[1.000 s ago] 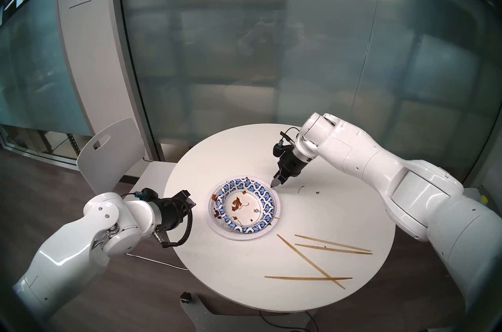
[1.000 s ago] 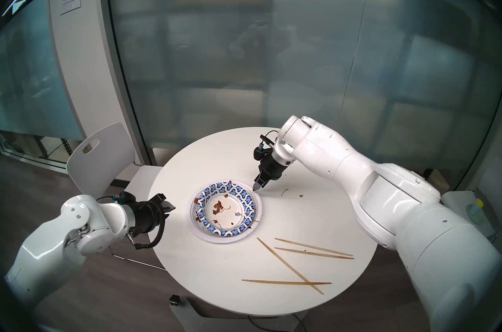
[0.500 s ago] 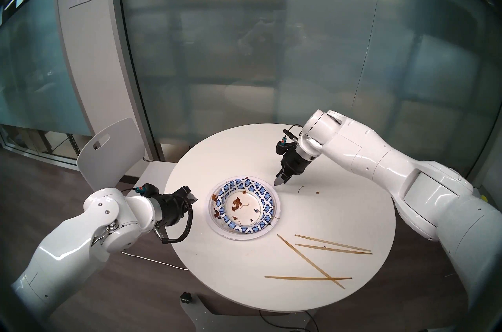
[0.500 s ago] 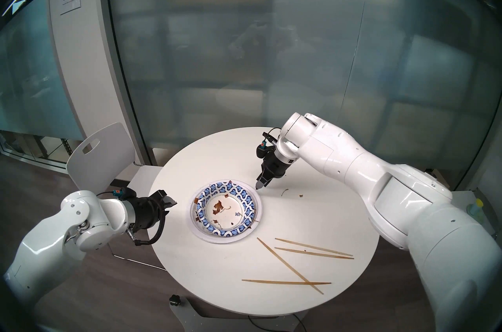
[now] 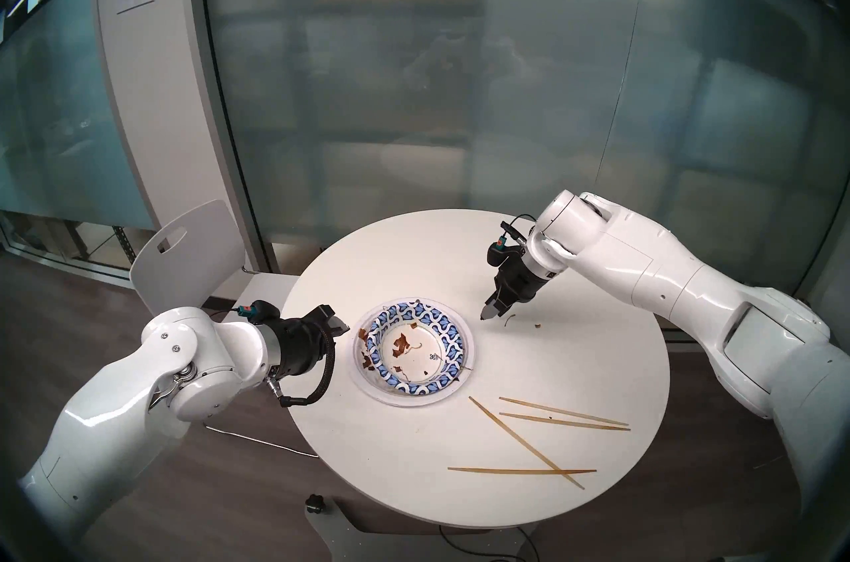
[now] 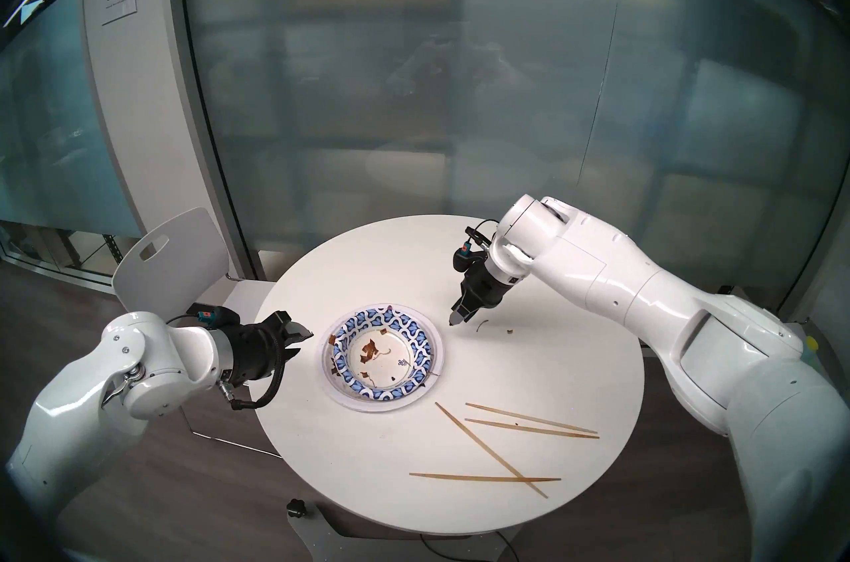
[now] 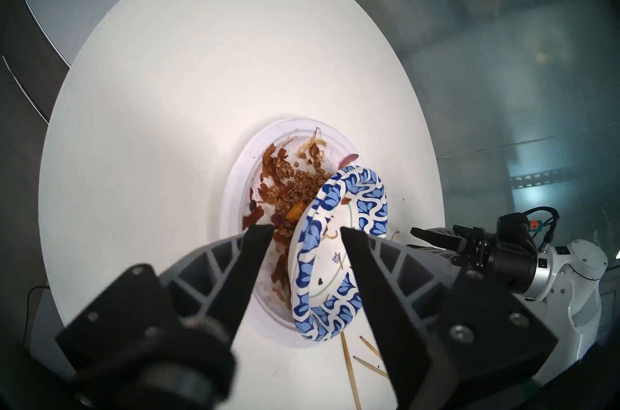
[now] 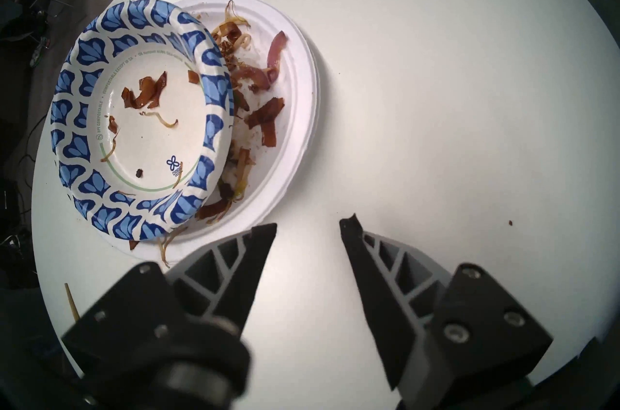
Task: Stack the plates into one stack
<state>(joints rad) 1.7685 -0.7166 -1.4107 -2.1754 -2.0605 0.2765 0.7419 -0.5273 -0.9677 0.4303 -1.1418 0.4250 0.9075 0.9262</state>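
Note:
The stack sits mid-table: a blue-patterned plate [image 5: 414,347] [image 6: 381,358] lies tilted on food scraps inside a wider white plate [image 5: 409,401] [image 6: 338,393]. I cannot tell how many plates lie beneath. My left gripper [image 5: 338,324] [image 6: 301,338] is open and empty just left of the stack; in the left wrist view its gripper [image 7: 307,229] frames the blue plate [image 7: 369,197] and white plate [image 7: 241,184]. My right gripper [image 5: 487,312] [image 6: 455,318] [image 8: 308,224] is open and empty over bare table, right of the blue plate [image 8: 147,117] and white plate [image 8: 295,90].
Several wooden chopsticks [image 5: 563,414] [image 6: 529,427] lie scattered at the front right of the round white table [image 5: 414,478]. Small food crumbs [image 5: 536,324] lie right of my right gripper. A white chair [image 5: 188,257] stands at the table's far left; a glass wall is behind.
My right gripper has moved right, away from the stack's far right rim. My left gripper has moved closer to the stack's left side. The plates have not moved.

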